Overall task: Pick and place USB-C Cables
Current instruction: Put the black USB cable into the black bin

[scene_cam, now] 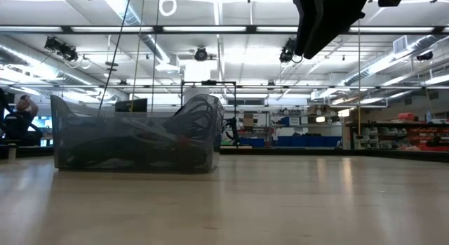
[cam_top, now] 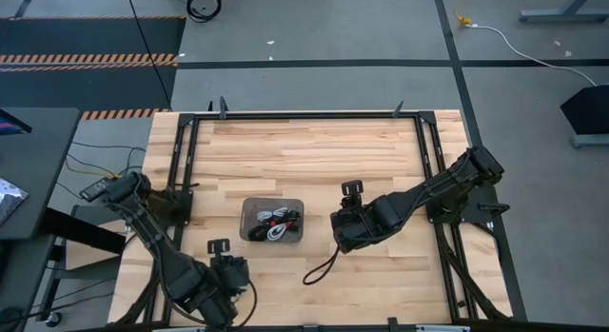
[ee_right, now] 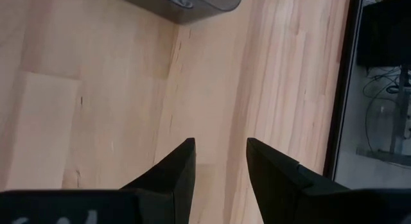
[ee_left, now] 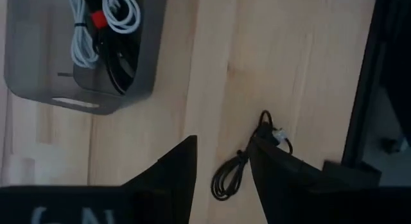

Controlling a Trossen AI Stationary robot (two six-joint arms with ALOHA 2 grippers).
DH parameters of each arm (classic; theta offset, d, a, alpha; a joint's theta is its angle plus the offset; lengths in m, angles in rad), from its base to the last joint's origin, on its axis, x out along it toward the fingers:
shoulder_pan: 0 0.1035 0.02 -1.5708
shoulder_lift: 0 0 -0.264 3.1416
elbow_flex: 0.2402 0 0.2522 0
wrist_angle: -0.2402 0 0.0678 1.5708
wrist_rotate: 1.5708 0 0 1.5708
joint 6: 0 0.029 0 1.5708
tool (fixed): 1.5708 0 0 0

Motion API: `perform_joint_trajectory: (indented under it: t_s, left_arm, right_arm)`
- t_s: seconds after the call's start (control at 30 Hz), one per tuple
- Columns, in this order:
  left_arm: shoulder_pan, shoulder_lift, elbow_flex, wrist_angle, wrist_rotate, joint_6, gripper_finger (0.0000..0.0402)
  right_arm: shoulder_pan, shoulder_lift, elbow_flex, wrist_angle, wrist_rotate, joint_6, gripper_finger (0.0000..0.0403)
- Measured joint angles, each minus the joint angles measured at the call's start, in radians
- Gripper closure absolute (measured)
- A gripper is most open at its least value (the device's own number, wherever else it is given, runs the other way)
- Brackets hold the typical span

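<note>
One black cable (cam_top: 324, 266) is left loose on the table (cam_top: 314, 151), out of the tray (cam_top: 249, 210); the other cables (cam_top: 278, 224) sit bundled inside the tray, white ones with a red tie (ee_left: 97, 19) visible in the left wrist view. The loose cable lies under the left gripper toward the table's front edge, long axis running diagonally. The right gripper hovers to the right of the tray, well away from the cable, fingers parted and holding nothing; its wrist view shows only bare wood and the tray corner, so the cable is not near the fingers. The left gripper (cam_top: 232, 271) is moving near the front edge, above the cable, fingers open and empty, cable framed between them in its own wrist view (ee_left: 241, 165). The left arm looks nearer; it needs to come down onto the cable, jaws across the diagonal.
</note>
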Motion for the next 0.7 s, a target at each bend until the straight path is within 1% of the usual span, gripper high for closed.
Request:
perform_joint_trajectory:
  t_s: [0.1,0.33,0.4,0.53,0.6,0.7]
  left_arm:
    - [-0.021,0.011,0.0,-0.007,0.0,0.009,0.0253]
    - [-0.086,0.089,0.0,-0.076,0.01,0.034,0.0253]
    - [-0.09,0.105,0.0,-0.084,0.027,0.034,0.0253]
    - [-0.098,0.131,0.0,-0.092,0.025,0.035,0.0253]
    - [-0.099,0.14,0.0,-0.103,0.016,0.035,0.0253]
    - [-0.1,0.144,-0.001,-0.113,-0.036,0.035,0.0253]
  right_arm:
    - [0.0,0.0,0.0,0.0,-0.014,0.006,0.0258]
    - [0.0,0.0,0.0,0.001,-0.021,0.011,0.0258]
    - [0.0,0.0,0.0,0.002,-0.022,0.011,0.0258]
    - [0.0,0.0,0.0,0.003,-0.024,0.011,0.0258]
    - [0.0,0.0,0.0,0.003,-0.026,0.011,0.0258]
    - [0.0,0.0,0.0,0.006,-0.026,0.03,0.0258]
